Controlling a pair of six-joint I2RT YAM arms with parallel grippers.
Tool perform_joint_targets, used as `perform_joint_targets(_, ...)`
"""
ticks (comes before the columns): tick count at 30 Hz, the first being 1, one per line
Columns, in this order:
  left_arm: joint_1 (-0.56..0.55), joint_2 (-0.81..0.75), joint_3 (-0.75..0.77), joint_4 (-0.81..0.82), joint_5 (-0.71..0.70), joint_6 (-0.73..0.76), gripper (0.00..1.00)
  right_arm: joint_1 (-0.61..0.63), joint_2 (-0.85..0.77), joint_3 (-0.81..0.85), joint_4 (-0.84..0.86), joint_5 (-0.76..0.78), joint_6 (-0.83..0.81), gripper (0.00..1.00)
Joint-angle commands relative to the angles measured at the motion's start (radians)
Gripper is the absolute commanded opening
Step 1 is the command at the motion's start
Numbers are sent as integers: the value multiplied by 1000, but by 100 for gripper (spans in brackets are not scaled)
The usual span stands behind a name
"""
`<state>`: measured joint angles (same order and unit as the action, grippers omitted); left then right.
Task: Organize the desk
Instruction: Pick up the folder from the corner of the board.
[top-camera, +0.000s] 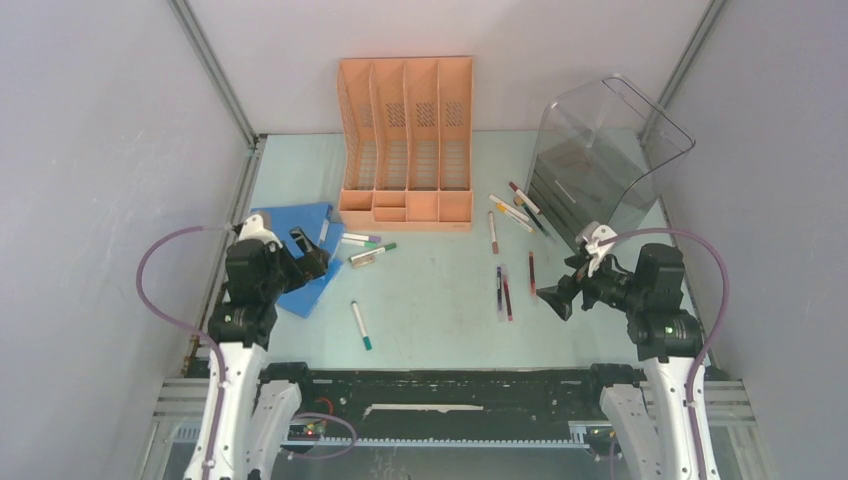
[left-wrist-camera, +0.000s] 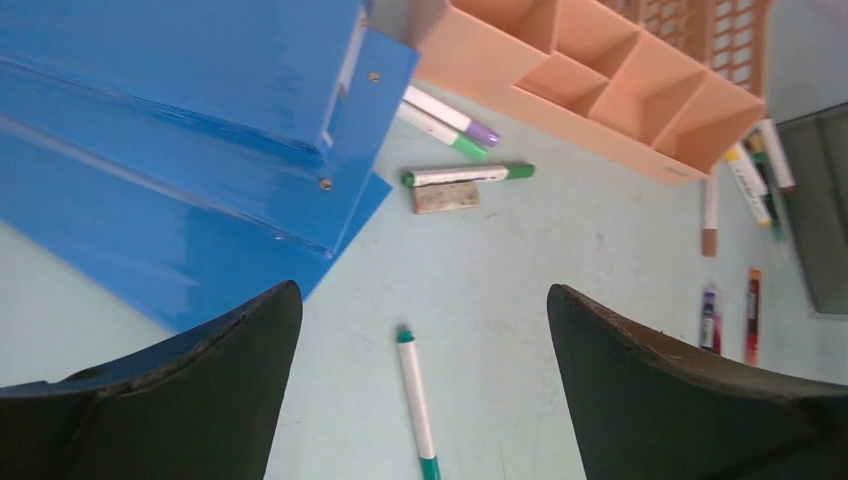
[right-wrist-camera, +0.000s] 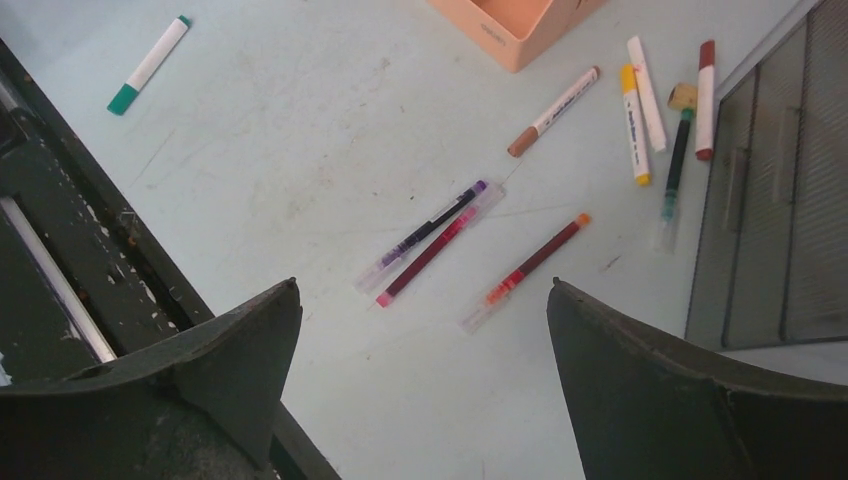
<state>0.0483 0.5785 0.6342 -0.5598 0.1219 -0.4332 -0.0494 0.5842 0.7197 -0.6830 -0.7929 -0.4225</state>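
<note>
Pale mint-green desk (top-camera: 440, 300), boxed in by grey walls (top-camera: 90, 150) on both sides and at the back. A black rail (top-camera: 440, 385) runs along the near edge, right below both arms. The desk is basically the whole floor of the booth. The roomiest bare patch is the middle strip between the two pincers; the sides are tight against the walls.

The left gripper (top-camera: 310, 255) hangs over the left side with its fingers spread wide, nothing between them and touching nothing. Under it and off to its left lies a blue binder (left-wrist-camera: 180, 120), close to the left wall. Just ahead of the fingers a white marker with green ends (left-wrist-camera: 415, 400) lies on its own. Beyond that is a small bunch of markers (left-wrist-camera: 465, 175), then the orange file rack (top-camera: 405, 140) at the back.

The right gripper (top-camera: 562, 283) is over the right side, gaping just as wide and just as empty. Right in front of its fingers a purple pen and a pink pen (right-wrist-camera: 430, 240) lie side by side, with a red-orange pen (right-wrist-camera: 525, 270) just beside them. Farther out there's a brown-tipped marker (right-wrist-camera: 552, 110). Then comes a loose cluster of markers (right-wrist-camera: 660, 110) at the foot of the smoky clear bin (top-camera: 600, 160), which stands near the right wall.
</note>
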Motion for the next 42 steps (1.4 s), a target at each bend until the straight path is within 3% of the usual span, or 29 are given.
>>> perform_joint_targets(1, -32, 135, 123, -74, -154, 90, 100, 1, -37, -8, -17, -37, -97, 100)
perform_joint_targets(4, -133, 260, 187, -90, -349, 137, 100, -9, -49, -8, -20, -34, -104, 100)
perform_joint_targets(7, -179, 384, 250, -75, -434, 194, 100, -15, -58, -8, -25, -36, -106, 100)
perform_joint_targets(12, -206, 615, 359, -86, -468, 256, 96, -22, -68, -8, -27, -37, -110, 100)
perform_joint_targets(17, -202, 771, 411, -130, -391, 233, 81, -48, -79, -8, -37, -49, -115, 100)
perform_joint_targets(19, -191, 738, 384, -109, -312, 163, 73, -56, -84, -8, -41, -57, -117, 100)
perform_joint_targets(22, -170, 576, 278, -22, -294, -19, 72, -57, -87, -8, -42, -58, -120, 100)
perform_joint_targets(28, 11, 289, -95, 356, -151, -338, 74, -53, -87, -10, -46, -72, -126, 100)
perform_joint_targets(35, 132, 324, -255, 655, 24, -486, 73, -37, -92, -9, -45, -62, -128, 100)
perform_joint_targets(42, 187, 469, -261, 763, 41, -498, 68, -36, -93, -9, -47, -60, -131, 100)
